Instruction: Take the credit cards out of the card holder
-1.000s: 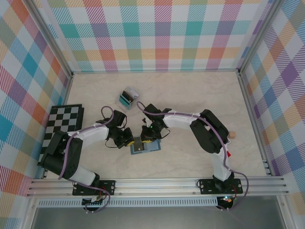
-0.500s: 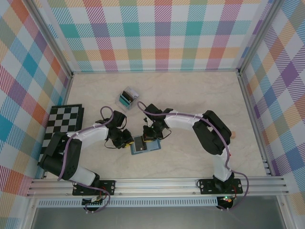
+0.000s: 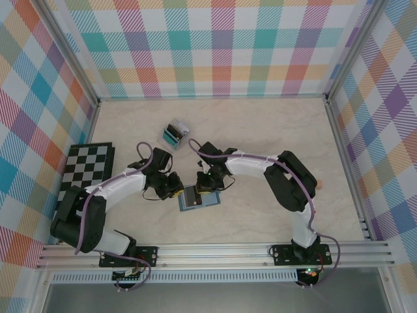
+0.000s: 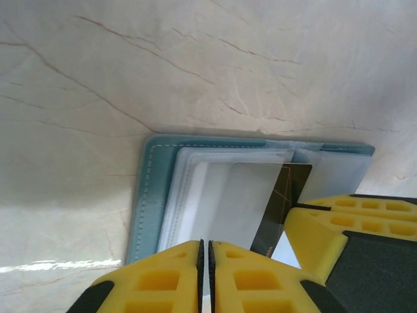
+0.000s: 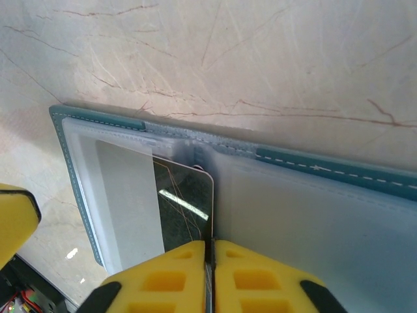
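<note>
The slate-teal card holder (image 3: 207,201) lies open on the marble table, with both grippers meeting over it. My left gripper (image 3: 176,190) comes in from the left. In its wrist view the jaws (image 4: 206,245) are shut at the edge of the holder's clear sleeve (image 4: 215,195), inside the teal border (image 4: 148,195). My right gripper (image 3: 206,186) is shut on the edge of a dark credit card (image 5: 186,202) that sticks partway out of a clear pocket (image 5: 124,195). The same card (image 4: 285,202) shows beside the right gripper's yellow finger (image 4: 352,225).
A small clear plastic box (image 3: 176,132) with teal and black contents stands behind the grippers. A checkerboard (image 3: 88,171) lies at the left edge. A small tan object (image 3: 319,185) sits by the right wall. Plaid walls enclose the table.
Both grippers have shifted only slightly over the card holder, the right one a little to the right. The holder has stayed in place.
</note>
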You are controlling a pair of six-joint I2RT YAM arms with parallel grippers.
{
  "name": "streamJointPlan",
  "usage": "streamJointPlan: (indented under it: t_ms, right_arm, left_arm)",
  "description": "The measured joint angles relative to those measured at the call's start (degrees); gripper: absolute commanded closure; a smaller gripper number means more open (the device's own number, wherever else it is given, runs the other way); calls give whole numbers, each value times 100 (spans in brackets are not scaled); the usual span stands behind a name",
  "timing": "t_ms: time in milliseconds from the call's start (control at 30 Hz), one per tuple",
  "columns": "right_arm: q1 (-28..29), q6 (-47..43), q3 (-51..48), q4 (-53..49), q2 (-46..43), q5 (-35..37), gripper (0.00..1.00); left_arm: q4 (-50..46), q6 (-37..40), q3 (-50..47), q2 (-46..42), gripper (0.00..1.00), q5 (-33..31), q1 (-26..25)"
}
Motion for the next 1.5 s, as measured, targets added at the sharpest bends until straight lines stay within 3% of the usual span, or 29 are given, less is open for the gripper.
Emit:
streamJointPlan:
  t_ms: [200,467,833,1000,1200,1500]
  right_arm:
    - [-17,61,0,0,2,-50,73]
    - [-17,59,0,22,13,-166,71]
    - [-101,138,-50,221,111,-505,89]
    - [-116,166,-107,269,24,-463,95]
    - [-116,168,-308,258,-501,-188,100]
    - [-127,166,-688,170,-1172,-111,100]
  left_arm:
    - [190,66,31,442,91,188,-170]
    - [133,238,195,754,92,240,-205]
    - [116,284,197,754,90,177,-205]
    - [-42,393,260,739,84,39,-205]
    - [-249,522,387,721,68,-90,-216]
    - [-647,601,734,595,46,-146,-201]
